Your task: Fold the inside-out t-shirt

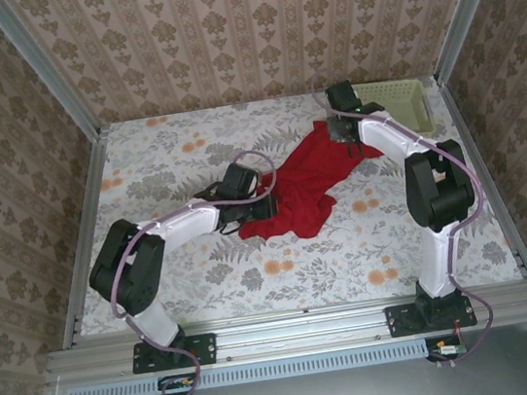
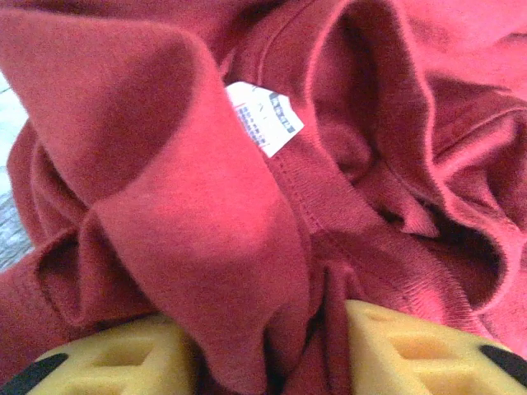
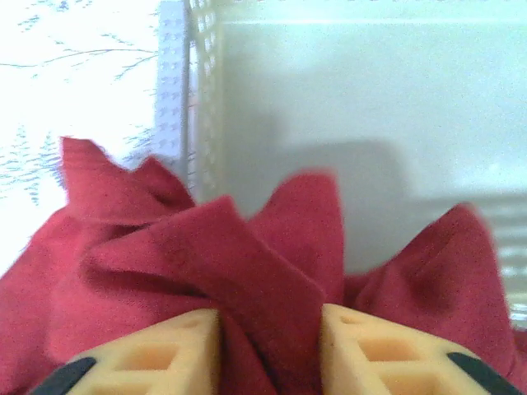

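Upper right, a pale basket [image 1: 405, 101] sits beside the t-shirt [image 1: 303, 197], between the closing fingers of left hand [image 2: 263, 362] and right hand [image 3: 270, 354]; floral table [image 1: 171, 171], wallpapered walls [image 1: 249, 23].

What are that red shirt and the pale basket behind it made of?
The t-shirt looks like soft, matte knit cloth, possibly cotton: it has a slightly fuzzy surface, stitched seams and limp folds. The basket looks like rigid pale plastic, with smooth walls and rows of small moulded holes.
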Controlling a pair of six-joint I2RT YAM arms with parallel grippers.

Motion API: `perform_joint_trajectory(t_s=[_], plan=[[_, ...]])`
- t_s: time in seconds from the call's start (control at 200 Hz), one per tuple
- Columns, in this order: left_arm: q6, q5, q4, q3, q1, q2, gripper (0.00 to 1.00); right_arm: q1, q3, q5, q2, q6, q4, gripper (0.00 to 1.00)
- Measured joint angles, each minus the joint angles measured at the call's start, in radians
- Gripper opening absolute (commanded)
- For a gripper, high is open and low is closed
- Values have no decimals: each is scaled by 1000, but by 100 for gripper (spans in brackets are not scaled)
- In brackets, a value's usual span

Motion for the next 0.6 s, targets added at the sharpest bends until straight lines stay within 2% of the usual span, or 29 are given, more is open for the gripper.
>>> perform_joint_trajectory(t_s=[0.055,0.11,0.31,0.455,0.53,0.6], plan=[[-3,7,1,37,-18,28,34,-32,22,1,19,-16,-8,10],[0,17,1,76,-34,55,29,-64,43,1,33,-15,-17,5],[5,42,2,170,-69,100,12,-143,68,3,29,-21,-41,0],[6,37,3,160,-74,58,6,-124,60,4,-52,-24,-65,0],[12,19,5,120,-74,-16,0,-95,32,6,-147,-25,-67,0],[14,0,9,82,-74,-102,0,-64,10,13,-243,-29,-68,0]])
